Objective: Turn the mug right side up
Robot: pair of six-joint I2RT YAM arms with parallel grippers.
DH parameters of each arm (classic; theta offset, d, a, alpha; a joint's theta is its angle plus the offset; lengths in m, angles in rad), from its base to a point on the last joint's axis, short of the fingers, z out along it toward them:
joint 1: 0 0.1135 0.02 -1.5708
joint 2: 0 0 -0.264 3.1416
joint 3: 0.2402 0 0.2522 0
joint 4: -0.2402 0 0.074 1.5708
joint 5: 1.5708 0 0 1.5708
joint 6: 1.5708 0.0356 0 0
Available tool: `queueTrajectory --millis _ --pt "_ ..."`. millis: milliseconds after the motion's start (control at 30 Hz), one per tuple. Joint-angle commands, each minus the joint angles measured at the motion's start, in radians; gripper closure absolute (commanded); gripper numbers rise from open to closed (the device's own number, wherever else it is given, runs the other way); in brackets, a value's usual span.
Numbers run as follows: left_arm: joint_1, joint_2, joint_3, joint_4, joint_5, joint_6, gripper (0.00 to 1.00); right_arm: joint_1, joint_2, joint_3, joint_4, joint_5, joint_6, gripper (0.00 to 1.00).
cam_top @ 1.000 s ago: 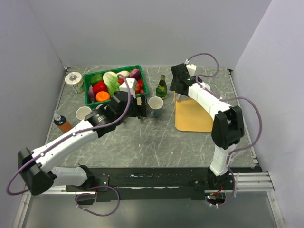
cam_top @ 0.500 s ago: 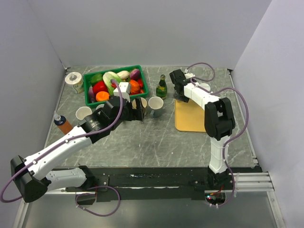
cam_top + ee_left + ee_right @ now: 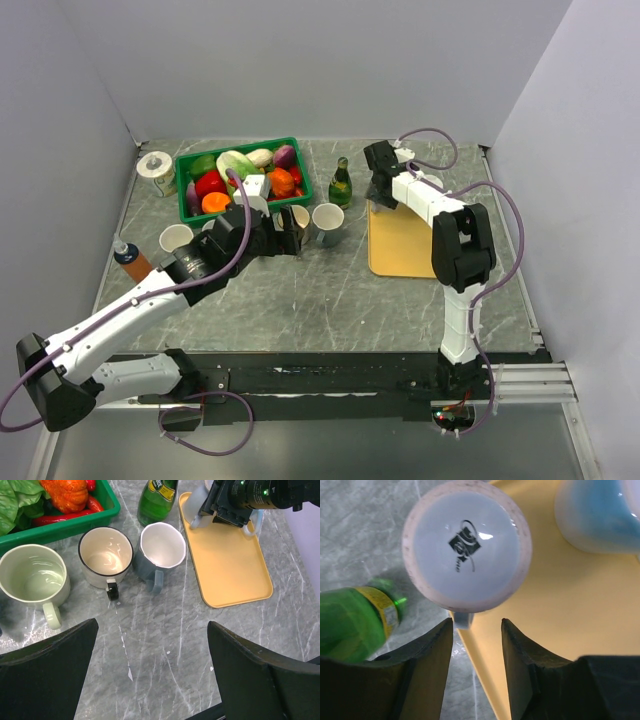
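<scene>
The mug (image 3: 467,545) stands upside down on the far left corner of the yellow tray (image 3: 560,605), its pale base with a dark logo facing up. Its handle (image 3: 462,620) points toward my right gripper (image 3: 476,625) and lies just ahead of the jaws, close to the left fingertip, with a gap to the right one. The jaws are partly open and hold nothing. From above, the right gripper (image 3: 382,192) covers most of the mug. My left gripper (image 3: 152,630) hangs wide open and empty over bare table, near several upright mugs.
A light blue mug (image 3: 595,515) stands on the tray beside the upturned one. A green bottle (image 3: 341,183) is just left of the tray. Three upright mugs (image 3: 105,555) stand in a row. A green basket (image 3: 240,146) of vegetables is at the back left.
The right gripper's jaws have narrowed around the mug's handle while the arm settled over the tray's far corner. The left arm has drawn slightly back to the left, still open.
</scene>
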Motion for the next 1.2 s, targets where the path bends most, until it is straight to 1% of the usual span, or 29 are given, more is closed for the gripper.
queueTrajectory --millis 0,33,133,167,233,433,567,667,767,833,867,933,967,1033,1167 --pt "0.004 -0.03 -0.01 0.012 0.001 -0.022 0.04 -0.004 0.003 0.039 0.053 -0.022 -0.023 0.44" --pt "0.004 -0.03 -0.01 0.009 0.003 -0.022 0.04 -0.007 0.007 0.048 0.053 -0.022 -0.027 0.41" --pt "0.004 -0.027 -0.01 0.005 0.0 -0.026 0.04 -0.013 0.039 0.094 0.027 0.002 -0.023 0.38" --pt "0.004 -0.027 -0.012 0.007 0.001 -0.025 0.04 -0.016 0.051 0.112 -0.008 0.01 -0.014 0.38" --pt "0.004 -0.026 -0.009 0.007 0.003 -0.028 0.04 -0.025 0.076 0.14 -0.025 0.011 -0.008 0.38" --pt "0.005 -0.015 -0.007 0.002 0.009 -0.031 0.04 -0.028 0.068 0.108 0.01 0.01 0.019 0.41" --pt "0.005 -0.016 -0.009 -0.004 0.015 -0.04 0.04 -0.03 0.088 0.128 -0.013 0.03 0.023 0.44" --pt "0.005 -0.018 -0.012 -0.004 0.017 -0.048 0.04 -0.03 0.092 0.122 -0.009 0.036 0.023 0.48" --pt "0.005 -0.019 -0.013 -0.005 0.018 -0.052 0.04 -0.03 0.097 0.122 -0.013 0.042 0.025 0.61" --pt "0.005 -0.021 -0.012 -0.005 0.029 -0.049 0.04 -0.031 0.097 0.114 -0.004 0.028 0.014 0.66" --pt "0.005 -0.022 -0.013 -0.002 0.034 -0.049 0.04 -0.031 0.094 0.111 0.002 0.015 0.009 0.72" --pt "0.005 -0.032 -0.021 0.008 0.047 -0.045 0.04 -0.033 0.085 0.088 0.02 -0.005 0.003 0.81" --pt "0.005 -0.035 -0.024 0.01 0.05 -0.045 0.04 -0.033 0.077 0.077 0.025 -0.012 0.002 0.91" --pt "0.005 -0.041 -0.03 0.016 0.064 -0.045 0.04 -0.033 0.073 0.074 0.03 -0.021 -0.006 1.0" --pt "0.005 -0.045 -0.038 0.027 0.087 -0.042 0.04 -0.034 0.056 0.06 0.031 -0.022 -0.021 1.0"
